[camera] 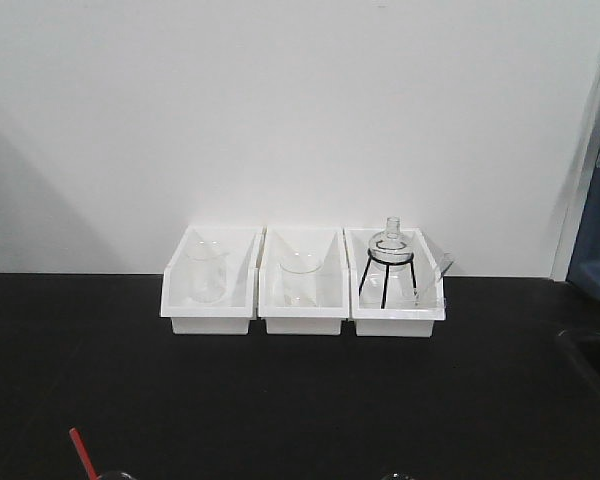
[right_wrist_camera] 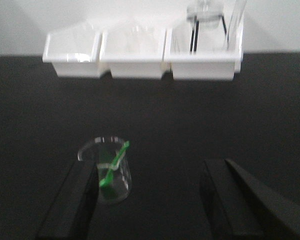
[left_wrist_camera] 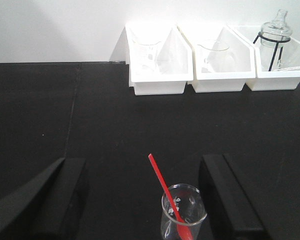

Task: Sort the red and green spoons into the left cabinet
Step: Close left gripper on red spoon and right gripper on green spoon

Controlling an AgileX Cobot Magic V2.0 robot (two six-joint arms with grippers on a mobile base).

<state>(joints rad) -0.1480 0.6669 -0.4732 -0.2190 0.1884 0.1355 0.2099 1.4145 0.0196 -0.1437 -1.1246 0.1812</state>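
A red spoon (left_wrist_camera: 166,192) stands in a small glass beaker (left_wrist_camera: 183,212) on the black table, between the open fingers of my left gripper (left_wrist_camera: 145,200); its handle tip also shows in the front view (camera: 82,452). A green spoon (right_wrist_camera: 114,164) leans in another glass beaker (right_wrist_camera: 110,169) next to the left finger of my open right gripper (right_wrist_camera: 150,200). The left white bin (camera: 210,278) at the back holds a glass beaker (camera: 205,272); the bin also shows in the left wrist view (left_wrist_camera: 157,57) and the right wrist view (right_wrist_camera: 72,52). Both grippers are empty.
A middle white bin (camera: 302,280) holds a beaker. A right white bin (camera: 395,280) holds a flask on a black wire stand (camera: 388,262). A white wall rises behind the bins. A sink edge (camera: 590,350) lies at the far right.
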